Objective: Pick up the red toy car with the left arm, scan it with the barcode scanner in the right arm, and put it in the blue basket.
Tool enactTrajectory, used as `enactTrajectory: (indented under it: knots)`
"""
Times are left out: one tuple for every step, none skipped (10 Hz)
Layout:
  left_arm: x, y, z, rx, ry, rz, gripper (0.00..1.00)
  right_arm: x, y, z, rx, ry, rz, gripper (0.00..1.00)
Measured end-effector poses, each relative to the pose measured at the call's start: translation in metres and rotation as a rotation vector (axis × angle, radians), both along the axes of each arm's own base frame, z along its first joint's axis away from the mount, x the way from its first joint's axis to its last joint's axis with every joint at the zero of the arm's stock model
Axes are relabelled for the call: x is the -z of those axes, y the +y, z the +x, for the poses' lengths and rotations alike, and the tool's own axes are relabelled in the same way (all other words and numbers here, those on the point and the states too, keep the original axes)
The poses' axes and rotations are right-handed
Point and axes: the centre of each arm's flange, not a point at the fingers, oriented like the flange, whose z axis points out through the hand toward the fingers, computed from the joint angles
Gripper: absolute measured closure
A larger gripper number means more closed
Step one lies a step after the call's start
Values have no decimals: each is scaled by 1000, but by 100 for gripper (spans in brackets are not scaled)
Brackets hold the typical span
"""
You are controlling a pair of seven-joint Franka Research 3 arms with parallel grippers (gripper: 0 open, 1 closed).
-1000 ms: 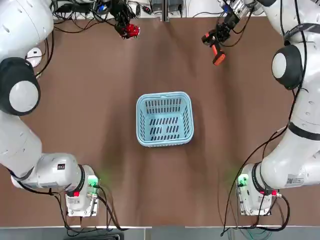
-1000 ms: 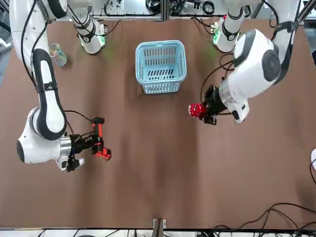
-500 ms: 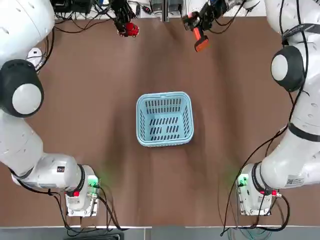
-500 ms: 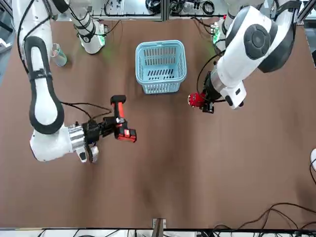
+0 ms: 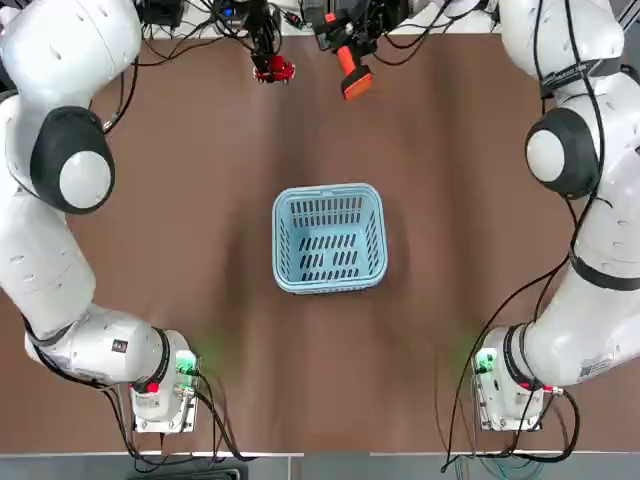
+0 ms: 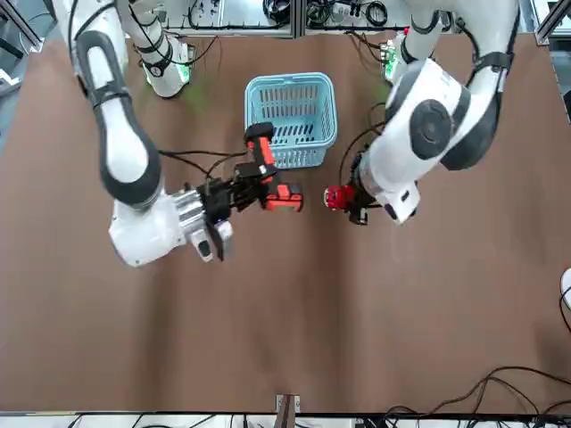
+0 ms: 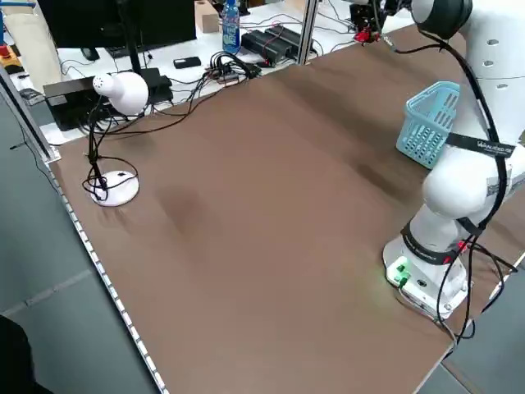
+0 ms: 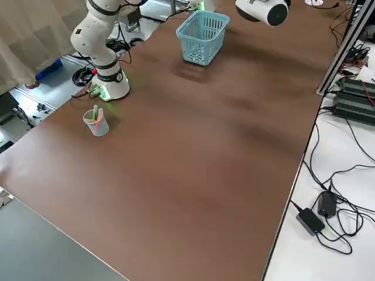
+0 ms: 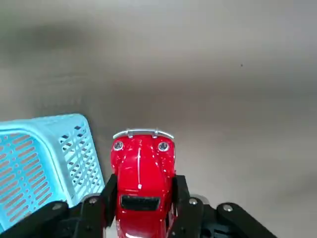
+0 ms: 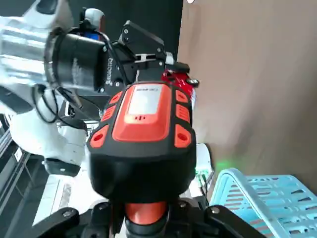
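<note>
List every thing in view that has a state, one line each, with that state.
red toy car: held in the air, clamped by the left claw.
barcode scanner: held by the right claw, head pointing at the car.
blue basket: upright on the table, empty.

A robotics lab: two white robot arms are bolted to a large brown table framed by aluminium rails. Cables, power adapters and electronics clutter the white bench beside it, near a monitor.
</note>
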Motion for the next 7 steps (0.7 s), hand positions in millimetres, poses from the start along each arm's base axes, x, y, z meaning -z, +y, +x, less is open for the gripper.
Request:
enactTrajectory:
  knots:
    - [-2,-8,-4,0,-3,2,51,1,14,-7,-10,-5,-4,63]
    - [-2,-9,-5,-2,-3,3,51,1,17,-9,-12,-6,-6,63]
    - [-2,-7,-3,-6,-4,4,51,2,11,-5,-5,-9,-14,63]
    - [-3,-6,-2,-9,-5,5,51,5,-1,0,-4,-10,-30,63]
    - [-3,-5,-2,-11,-6,5,51,8,-17,4,-24,-2,-44,63]
    - [-3,-4,-1,-12,-7,4,51,10,-32,6,-46,7,-57,63]
    - [-4,-4,-1,-13,-9,3,51,14,-41,8,-56,6,-78,63]
